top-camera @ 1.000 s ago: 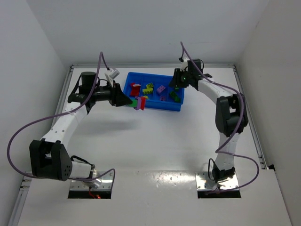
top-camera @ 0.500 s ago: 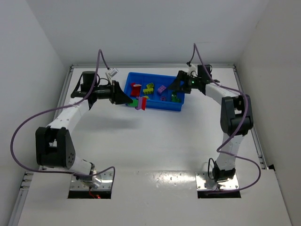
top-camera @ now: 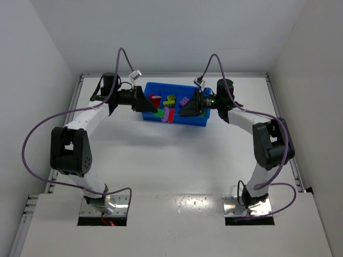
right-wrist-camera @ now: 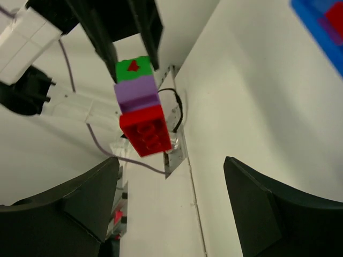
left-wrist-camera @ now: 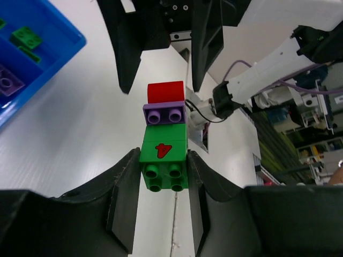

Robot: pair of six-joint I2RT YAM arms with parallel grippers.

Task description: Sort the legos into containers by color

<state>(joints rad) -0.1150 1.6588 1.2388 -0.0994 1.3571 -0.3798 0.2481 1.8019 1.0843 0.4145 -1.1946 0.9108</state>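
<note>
I'm looking at a white table boxed in by plain white walls, with purple cables looping off both arms. The blue tray sits at upper centre of the top view with legos in its compartments; both grippers partly cover its front. My left gripper is clenched on the green end of a green-purple-red strip, held off the table. My right gripper faces the red end, fingers spread wide and gripping nothing.
</note>
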